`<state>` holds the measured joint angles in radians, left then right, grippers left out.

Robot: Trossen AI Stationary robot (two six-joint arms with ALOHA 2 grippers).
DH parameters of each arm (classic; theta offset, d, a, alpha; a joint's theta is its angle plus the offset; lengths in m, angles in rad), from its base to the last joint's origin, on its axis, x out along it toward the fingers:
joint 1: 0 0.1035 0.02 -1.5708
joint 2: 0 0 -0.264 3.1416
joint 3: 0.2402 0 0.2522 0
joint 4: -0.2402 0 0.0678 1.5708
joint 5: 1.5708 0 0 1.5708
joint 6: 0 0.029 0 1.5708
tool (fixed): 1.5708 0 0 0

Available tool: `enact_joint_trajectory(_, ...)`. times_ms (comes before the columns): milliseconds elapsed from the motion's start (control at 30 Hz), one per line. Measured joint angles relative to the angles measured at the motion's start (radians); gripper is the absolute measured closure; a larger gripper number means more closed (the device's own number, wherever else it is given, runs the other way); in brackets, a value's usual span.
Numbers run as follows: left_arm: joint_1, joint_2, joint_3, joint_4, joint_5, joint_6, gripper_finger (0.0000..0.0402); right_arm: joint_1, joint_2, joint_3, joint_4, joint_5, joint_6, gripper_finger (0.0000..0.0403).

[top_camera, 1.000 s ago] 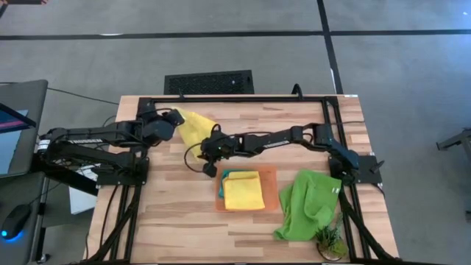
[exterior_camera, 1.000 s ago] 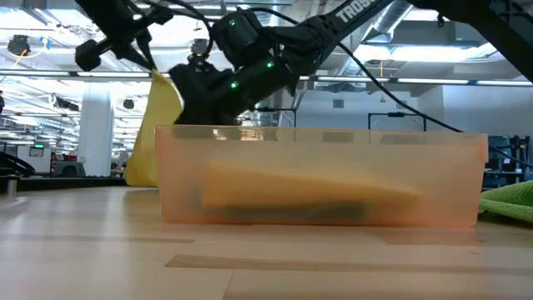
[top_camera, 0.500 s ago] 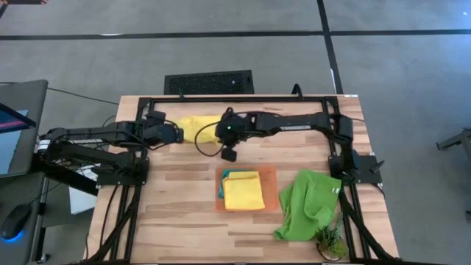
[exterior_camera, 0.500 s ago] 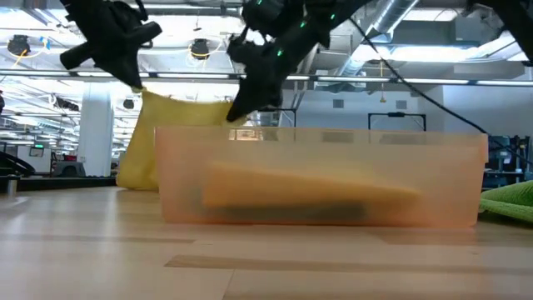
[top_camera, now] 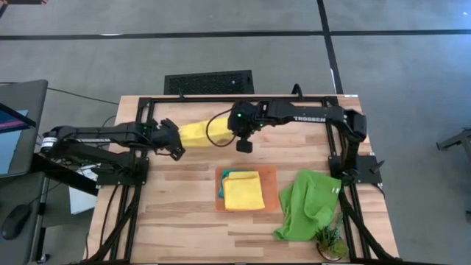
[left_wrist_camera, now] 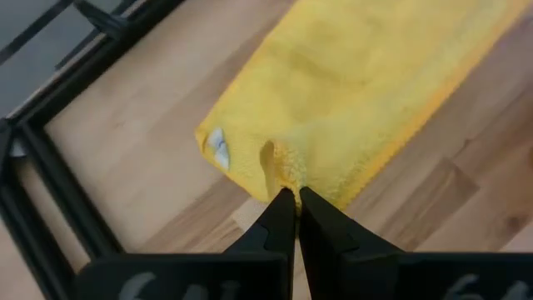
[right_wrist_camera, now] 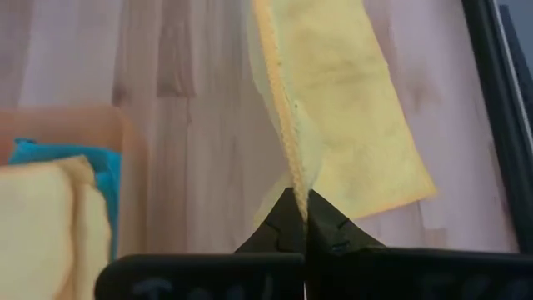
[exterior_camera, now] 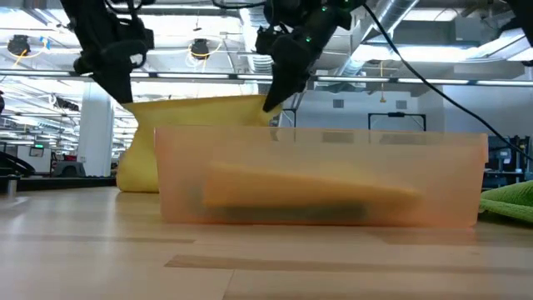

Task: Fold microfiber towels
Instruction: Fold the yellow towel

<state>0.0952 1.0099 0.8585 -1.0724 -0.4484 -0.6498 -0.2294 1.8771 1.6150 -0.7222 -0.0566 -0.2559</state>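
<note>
I hold 1 yellow towel (top_camera: 197, 132) stretched between my 2 claws above the far side of the bench (top_camera: 184, 213). My left claw (top_camera: 174, 146) is pinched tight on one corner of it, and my right claw (top_camera: 241, 140) is pinched tight on the opposite end. Its middle sags, and on the left side part of it seems to trail down to the wood.

The grips are my main worry. In both wrist views only a thin edge of the cloth sits between the tips, so any extra tension as the arms spread could pull a corner free and drop the towel in a heap. If I lower it unevenly, the trailing part may bunch under itself and spoil the fold.

The orange tray (top_camera: 274, 177) lies near the middle of the bench with a folded yellow towel (top_camera: 243, 191) on top of a teal towel (top_camera: 227, 175). My right arm works just beyond it, so a low sweep could knock the tray or the stack. The lime green towel (top_camera: 307, 204) lies crumpled by the right edge, not yet folded.
</note>
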Motion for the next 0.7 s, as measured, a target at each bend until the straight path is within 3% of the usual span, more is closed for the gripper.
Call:
enact_joint_trajectory(233, 0.012, 0.092, 0.0, 0.062, -0.044, -0.01, 0.0401, -0.031, 0.0, 0.0, -0.007, 0.03, -0.132, 0.0399)
enact_joint_trajectory(433, 0.116, 0.107, 0.039, 0.12, -0.189, -0.056, 0.0401, -0.086, 0.0, 0.0, 0.03, 0.124, -0.2, 0.0399)
enact_joint_trajectory(567, 0.195, 0.108, 0.149, 0.121, -0.259, 0.079, 0.0401, -0.123, 0.0, 0.0, 0.145, 0.172, -0.233, 0.0399)
enact_joint_trajectory(700, 0.249, 0.122, 0.261, 0.118, -0.264, 0.206, 0.0402, -0.147, -0.001, 0.051, 0.141, 0.242, -0.238, 0.0399)
